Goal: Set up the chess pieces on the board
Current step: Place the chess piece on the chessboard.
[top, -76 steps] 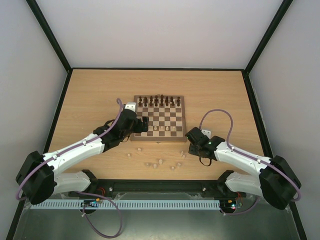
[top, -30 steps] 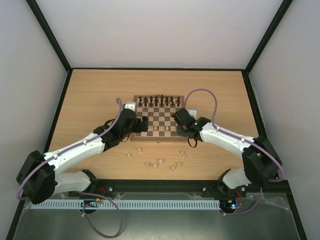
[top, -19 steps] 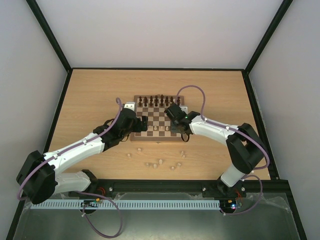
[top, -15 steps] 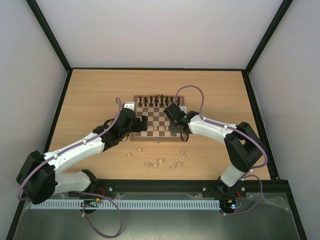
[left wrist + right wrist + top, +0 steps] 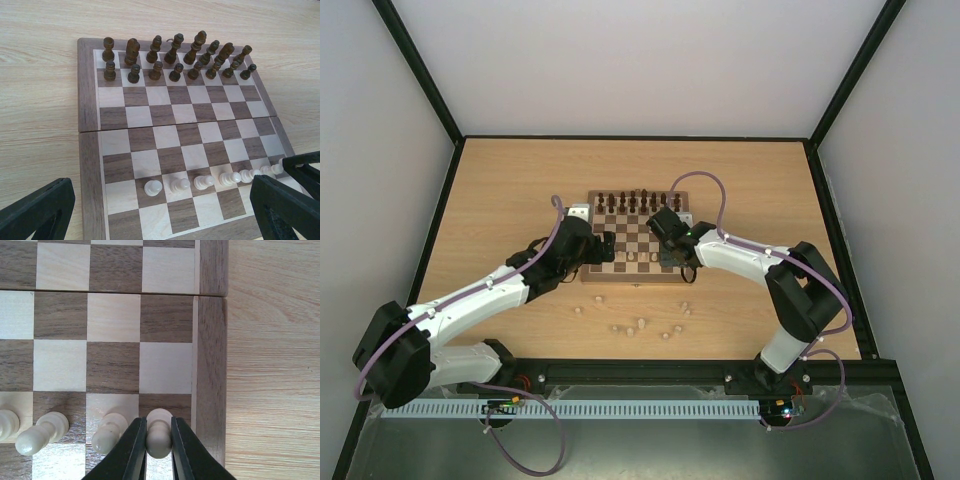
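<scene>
Right wrist view shows the right gripper (image 5: 159,422) almost closed, its two fingers pinching a pale pawn (image 5: 159,442) from both sides. The pawn is at the dark square at the right end of the second row from the near edge of the board (image 5: 210,365), just beside the border, with more pale pawns (image 5: 107,437) lined up to its left. The left gripper (image 5: 160,205) hangs wide open and empty over the board's left side. Other pale pieces (image 5: 640,325) lie loose on the table (image 5: 520,180) in front of the board.
</scene>
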You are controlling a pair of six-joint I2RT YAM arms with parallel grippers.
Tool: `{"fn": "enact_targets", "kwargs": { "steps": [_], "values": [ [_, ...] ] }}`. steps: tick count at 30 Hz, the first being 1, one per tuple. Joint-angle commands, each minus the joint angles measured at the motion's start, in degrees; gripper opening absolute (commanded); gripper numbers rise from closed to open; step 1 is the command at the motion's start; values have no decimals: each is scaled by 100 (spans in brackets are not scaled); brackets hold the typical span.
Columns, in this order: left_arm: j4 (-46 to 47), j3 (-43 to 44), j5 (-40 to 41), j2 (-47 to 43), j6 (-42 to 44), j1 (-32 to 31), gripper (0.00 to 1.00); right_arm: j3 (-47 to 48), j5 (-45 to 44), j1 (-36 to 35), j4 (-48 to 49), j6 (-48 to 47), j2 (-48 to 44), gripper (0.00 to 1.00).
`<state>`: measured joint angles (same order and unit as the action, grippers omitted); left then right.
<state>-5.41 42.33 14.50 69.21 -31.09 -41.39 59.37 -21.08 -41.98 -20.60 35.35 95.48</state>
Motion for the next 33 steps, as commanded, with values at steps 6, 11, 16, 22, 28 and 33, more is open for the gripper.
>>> {"fn": "enact_targets", "kwargs": {
  "steps": [6,11,16,22,28,33],
  "values": [
    [58,-50,-26,-22,12,43,99,127,-96,35,-198,15,93,17],
    [53,-51,-31,-15,10,43,99,127,-107,50,-197,7,94,18],
    [66,-52,-26,4,13,52,99,132,-145,62,-227,-9,47,21],
    [66,-51,-55,-6,10,60,99,-6,13,59,-11,-114,-378,25],
    [20,-66,16,-129,14,69,99,-267,-62,60,403,-442,-1111,40],
    [13,-117,169,-320,35,82,99,-910,-367,59,1049,-656,-1908,68]
  ]
}}
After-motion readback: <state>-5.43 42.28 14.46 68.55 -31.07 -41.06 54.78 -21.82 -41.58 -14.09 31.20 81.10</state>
